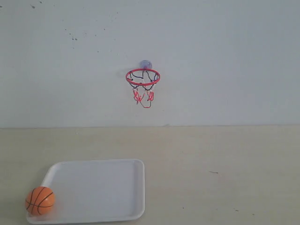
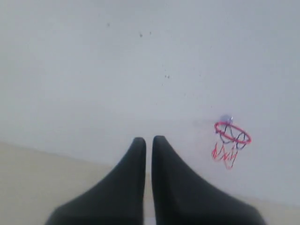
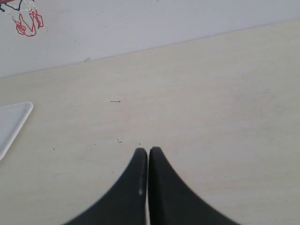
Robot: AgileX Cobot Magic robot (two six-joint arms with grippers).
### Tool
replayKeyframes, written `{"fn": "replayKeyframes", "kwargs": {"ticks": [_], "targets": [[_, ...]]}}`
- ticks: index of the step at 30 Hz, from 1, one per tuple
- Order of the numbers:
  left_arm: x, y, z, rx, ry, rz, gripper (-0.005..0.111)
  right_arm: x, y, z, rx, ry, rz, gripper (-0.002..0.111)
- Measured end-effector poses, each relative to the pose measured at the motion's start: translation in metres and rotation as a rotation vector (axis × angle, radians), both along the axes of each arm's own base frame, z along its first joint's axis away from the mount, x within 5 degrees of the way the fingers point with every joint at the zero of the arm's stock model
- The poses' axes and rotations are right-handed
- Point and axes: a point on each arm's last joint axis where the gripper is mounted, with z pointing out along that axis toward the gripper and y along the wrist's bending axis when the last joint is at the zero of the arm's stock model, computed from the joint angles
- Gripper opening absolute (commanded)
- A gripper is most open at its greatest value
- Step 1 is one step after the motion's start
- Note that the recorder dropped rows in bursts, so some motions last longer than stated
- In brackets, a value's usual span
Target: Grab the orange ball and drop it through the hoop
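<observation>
The orange ball (image 1: 40,200) rests in the near left corner of a white tray (image 1: 117,187) on the table. The hoop (image 1: 143,77), a red ring with a black-and-red net, is fixed to the back wall above the table's middle; it also shows in the left wrist view as the hoop (image 2: 232,133). Only the net and a bit of the ring reach into the right wrist view. My left gripper (image 2: 149,139) is shut, empty, facing the wall. My right gripper (image 3: 148,150) is shut, empty, over bare table. Neither arm appears in the exterior view.
The tray's corner (image 3: 14,119) shows at the edge of the right wrist view. A beige tabletop (image 1: 225,173) runs to the white wall (image 1: 225,61) behind, with a few small dark specks on it.
</observation>
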Motion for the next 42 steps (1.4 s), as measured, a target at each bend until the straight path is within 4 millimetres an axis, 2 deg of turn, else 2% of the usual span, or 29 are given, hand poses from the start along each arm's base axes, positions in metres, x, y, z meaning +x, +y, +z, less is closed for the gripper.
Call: {"fn": "replayKeyframes", "kwargs": {"ticks": [1, 7, 15, 22, 24, 26, 30, 33, 36, 39, 42], "targets": [[-0.003, 0.0, 0.009, 0.0, -0.047, -0.001, 0.004, 0.0, 0.0, 0.0, 0.0, 0.0, 0.0, 0.0], [-0.008, 0.0, 0.025, 0.001, -0.211, -0.004, 0.004, 0.0, 0.0, 0.0, 0.0, 0.0, 0.0, 0.0], [-0.026, -0.001, 0.059, -0.044, -0.636, -0.036, 0.004, 0.0, 0.0, 0.0, 0.0, 0.0, 0.0, 0.0], [-0.014, -0.001, 0.069, -0.067, -0.662, -0.051, 0.004, 0.0, 0.0, 0.0, 0.0, 0.0, 0.0, 0.0], [-0.004, -0.001, 0.073, -0.108, -0.611, -0.067, 0.004, 0.0, 0.0, 0.0, 0.0, 0.0, 0.0, 0.0], [0.012, -0.001, 0.079, -0.168, -0.491, -0.08, 0.004, 0.0, 0.0, 0.0, 0.0, 0.0, 0.0, 0.0], [0.054, -0.001, 0.09, -0.178, -0.162, -0.048, 0.004, 0.0, 0.0, 0.0, 0.0, 0.0, 0.0, 0.0], [0.088, 0.001, 0.097, -0.109, 0.091, 0.0, 0.004, 0.0, 0.0, 0.0, 0.0, 0.0, 0.0, 0.0], [0.121, 0.002, 0.103, 0.037, 0.337, 0.022, 0.004, 0.0, 0.0, 0.0, 0.0, 0.0, 0.0, 0.0], [0.157, -0.002, 0.101, 0.161, 0.594, -0.047, 0.004, 0.0, 0.0, 0.0, 0.0, 0.0, 0.0, 0.0], [0.194, -0.01, 0.087, 0.215, 0.818, -0.176, 0.004, 0.0, 0.0, 0.0, 0.0, 0.0, 0.0, 0.0]]}}
